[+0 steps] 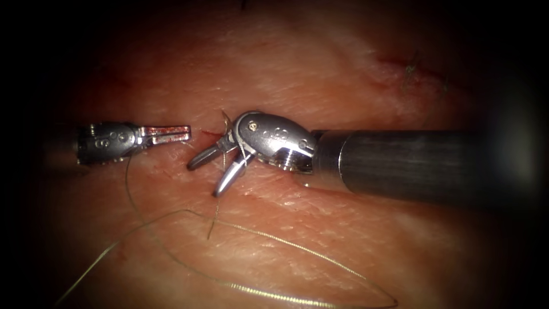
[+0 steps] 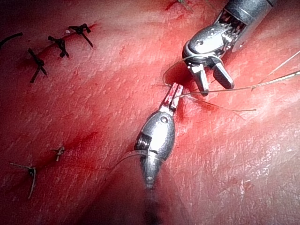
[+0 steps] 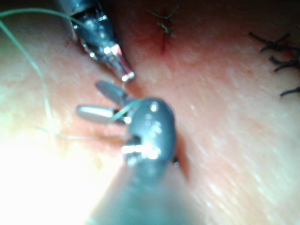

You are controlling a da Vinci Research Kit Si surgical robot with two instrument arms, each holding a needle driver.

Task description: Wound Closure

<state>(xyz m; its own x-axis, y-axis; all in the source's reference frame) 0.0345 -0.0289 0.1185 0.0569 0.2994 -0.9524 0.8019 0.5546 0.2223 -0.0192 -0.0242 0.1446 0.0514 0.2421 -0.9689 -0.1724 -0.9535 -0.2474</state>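
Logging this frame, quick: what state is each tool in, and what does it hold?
Left tool: jaws shut; whether they pinch the thread cannot be told.
Right tool: jaws open, holding nothing; thread lies across its wrist.

- No text, label, brand, number or sign can be read anywhere.
- The right hand (image 1: 213, 174) carries faint engraved marks on its metal wrist housing, too small to make out.
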